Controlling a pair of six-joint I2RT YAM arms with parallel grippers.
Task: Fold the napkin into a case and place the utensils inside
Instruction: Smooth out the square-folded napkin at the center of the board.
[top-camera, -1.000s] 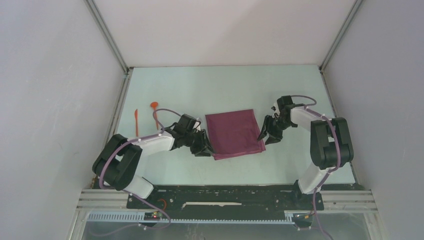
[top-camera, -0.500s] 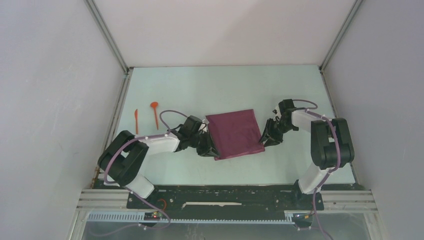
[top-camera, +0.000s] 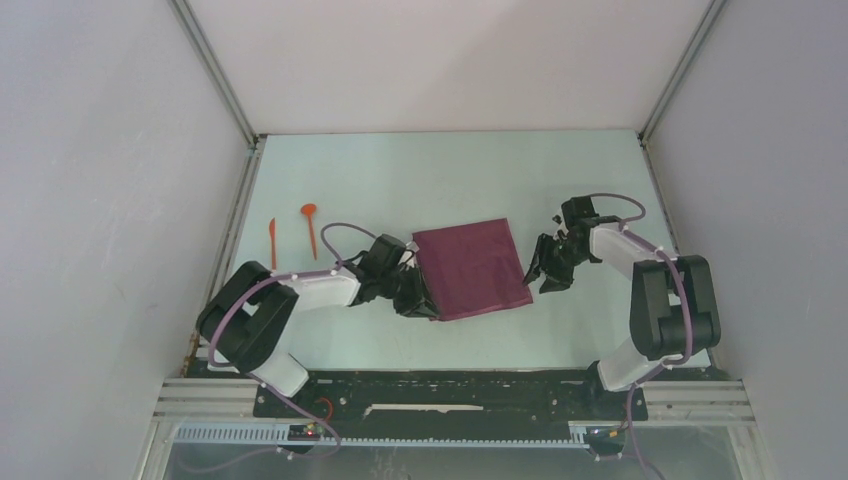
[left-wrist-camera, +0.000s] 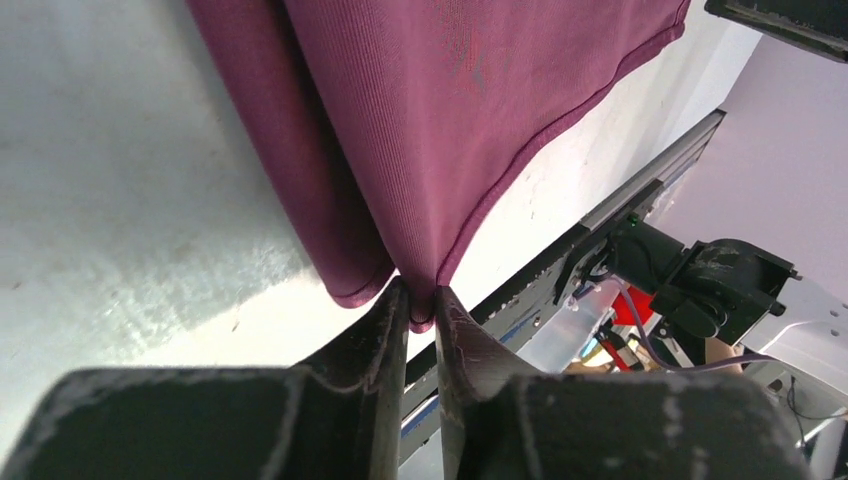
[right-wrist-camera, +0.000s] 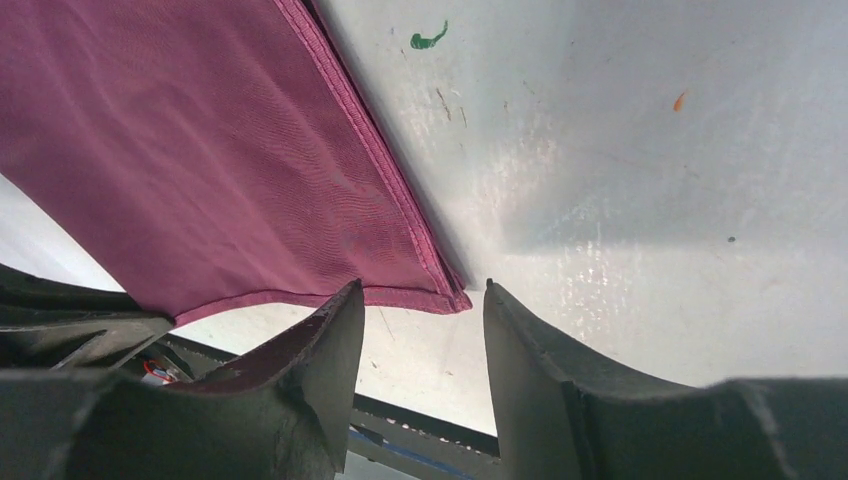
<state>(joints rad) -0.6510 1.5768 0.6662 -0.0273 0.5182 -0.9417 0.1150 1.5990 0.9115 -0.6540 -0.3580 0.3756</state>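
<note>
Napkin (top-camera: 470, 268) corner clamped in left gripper (left-wrist-camera: 421, 305), tip hidden within the pinch, right gripper (right-wrist-camera: 422, 298) spread wide, nothing held.

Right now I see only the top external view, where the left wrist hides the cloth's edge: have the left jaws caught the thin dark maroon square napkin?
Observer: Yes. The left wrist view shows the left jaws shut on a corner of the dark maroon napkin, pinched between both fingertips.
Operator: And the right side?
Observer: The right wrist view shows the right jaws open; the napkin's hemmed corner lies flat on the pale table between them, not gripped.
</note>
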